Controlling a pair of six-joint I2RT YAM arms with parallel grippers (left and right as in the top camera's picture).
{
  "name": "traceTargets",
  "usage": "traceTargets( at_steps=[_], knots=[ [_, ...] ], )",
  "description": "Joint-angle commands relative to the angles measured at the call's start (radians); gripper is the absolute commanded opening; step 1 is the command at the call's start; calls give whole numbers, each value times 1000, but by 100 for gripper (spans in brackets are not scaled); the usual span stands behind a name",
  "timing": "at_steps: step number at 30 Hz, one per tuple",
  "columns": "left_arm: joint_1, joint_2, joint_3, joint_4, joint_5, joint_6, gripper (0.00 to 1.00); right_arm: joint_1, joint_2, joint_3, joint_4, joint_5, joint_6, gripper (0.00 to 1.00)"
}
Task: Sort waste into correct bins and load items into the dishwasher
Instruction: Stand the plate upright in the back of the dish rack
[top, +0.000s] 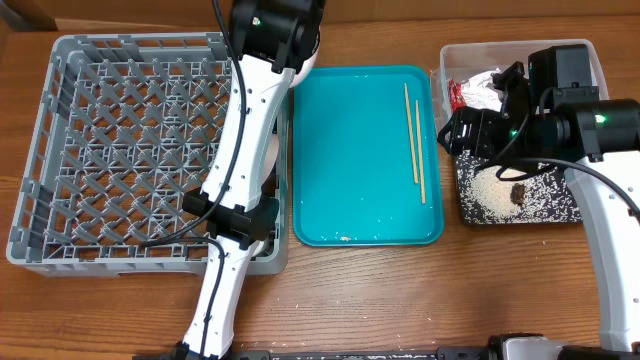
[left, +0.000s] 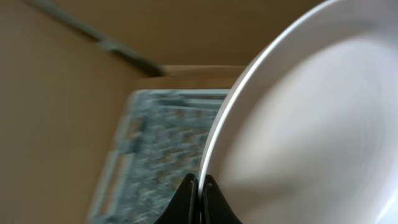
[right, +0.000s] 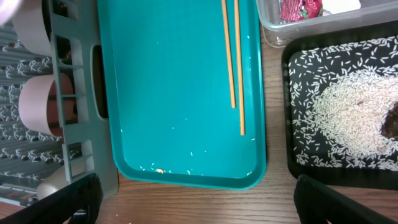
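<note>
My left gripper (left: 200, 183) is shut on the rim of a large white plate (left: 311, 124) and holds it on edge above the grey dish rack (left: 161, 137). In the overhead view the left gripper (top: 288, 38) is over the rack's (top: 60, 150) far right corner. My right gripper (right: 199, 208) is wide open and empty. In the overhead view it (top: 475, 130) hovers between the clear tub (top: 450, 58) and the black tray (top: 470, 215). The wooden chopsticks (top: 412, 130) (right: 233, 56) lie on the teal tray (top: 350, 180).
The tub (right: 270, 28) holds the red-and-silver wrapper (right: 298, 9) (top: 460, 95) and white paper (top: 490, 88). The black tray (right: 289, 124) holds rice (right: 348, 118) and a brown lump (right: 392, 124) (top: 518, 192). A few grains lie on the teal tray (right: 174, 93). Pale dishes (right: 37, 106) stand in the rack.
</note>
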Motion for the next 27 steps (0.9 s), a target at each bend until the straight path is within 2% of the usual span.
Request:
traceTargets(
  at_steps=[1,7,13,22,27],
  knots=[
    [35,-1,5,-23,-300,-97,4,-5,1,2,3,7,-2,100],
    [149,3,1,-16,-292,-143,4,-5,1,2,3,7,-2,100],
    [220,3,-77,-9,-288,-156,4,-5,1,2,3,7,-1,100],
    [218,3,-371,137,-281,-181,4,-5,1,2,3,8,-2,100],
    [193,3,-464,243,-226,-97,4,-5,1,2,3,7,-2,100]
  ],
)
